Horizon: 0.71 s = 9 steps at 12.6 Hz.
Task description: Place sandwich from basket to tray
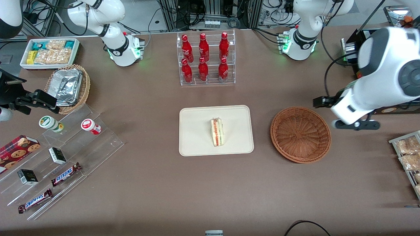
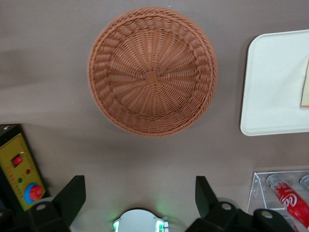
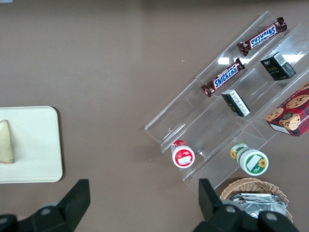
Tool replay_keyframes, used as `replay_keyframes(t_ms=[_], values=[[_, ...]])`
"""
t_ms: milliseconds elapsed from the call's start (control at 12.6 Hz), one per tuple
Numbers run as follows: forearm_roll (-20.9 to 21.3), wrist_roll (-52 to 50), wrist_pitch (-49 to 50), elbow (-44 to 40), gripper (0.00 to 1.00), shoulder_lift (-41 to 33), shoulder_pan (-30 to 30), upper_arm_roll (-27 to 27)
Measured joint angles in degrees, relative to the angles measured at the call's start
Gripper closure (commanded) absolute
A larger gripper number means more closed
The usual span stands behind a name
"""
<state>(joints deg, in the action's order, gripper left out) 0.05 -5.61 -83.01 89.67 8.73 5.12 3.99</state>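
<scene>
Sandwich (image 1: 217, 132) on tray (image 1: 197, 144); basket (image 1: 300, 134) holds nothing.

Sandwich lies on its side near the tray's middle, cut edge with red-orange and green filling up, long axis pointing toward the front camera. Tray sits mid-table (image 1: 164, 190), its rim apart from the basket, which is toward the working arm's end. Tool (image 2: 140, 195) hangs in the air above bare table just beside the basket, farther from the front camera than it. Its two dark fingers (image 2: 71, 197) are spread wide, with nothing between them. Rack of red bottles (image 1: 206, 58) stands near the table's edge farthest from the front camera.
</scene>
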Motion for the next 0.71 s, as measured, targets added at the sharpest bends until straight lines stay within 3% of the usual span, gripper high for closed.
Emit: replay_keyframes(t_ms=[714], values=[[0.11, 7.21, 8.17, -1.47, 0.00, -8.71, -10.54, 3.25]])
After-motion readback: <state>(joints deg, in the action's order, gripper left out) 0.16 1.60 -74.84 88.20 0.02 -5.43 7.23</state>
